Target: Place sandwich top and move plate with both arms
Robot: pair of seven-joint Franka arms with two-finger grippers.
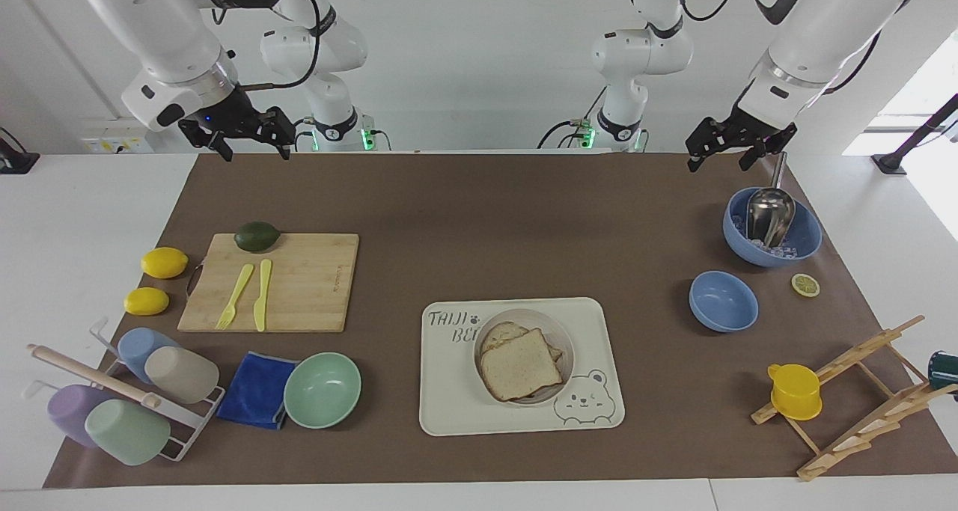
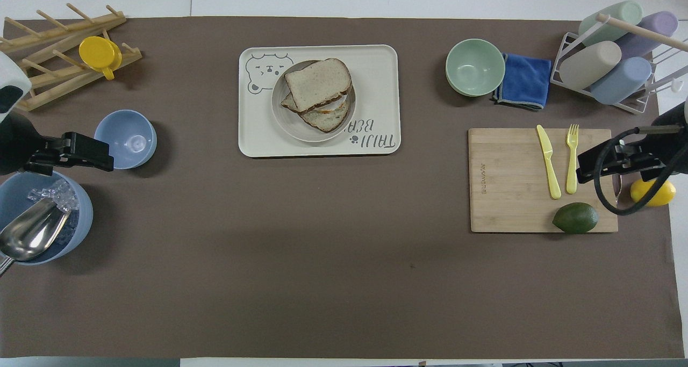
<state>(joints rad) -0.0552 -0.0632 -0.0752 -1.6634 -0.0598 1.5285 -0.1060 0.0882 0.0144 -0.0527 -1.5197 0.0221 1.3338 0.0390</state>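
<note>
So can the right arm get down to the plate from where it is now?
Probably yes: the right gripper hangs open and empty, and nothing stands over the plate on the tray.

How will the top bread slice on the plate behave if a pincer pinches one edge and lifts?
Likely floppy: the sandwich top looks thin and soft, so it may sag or tear at a pinched edge. Probably light. It lies skewed on the slice beneath, overhanging, on the plate, so a push could slide it off rather than move the stack.
</note>
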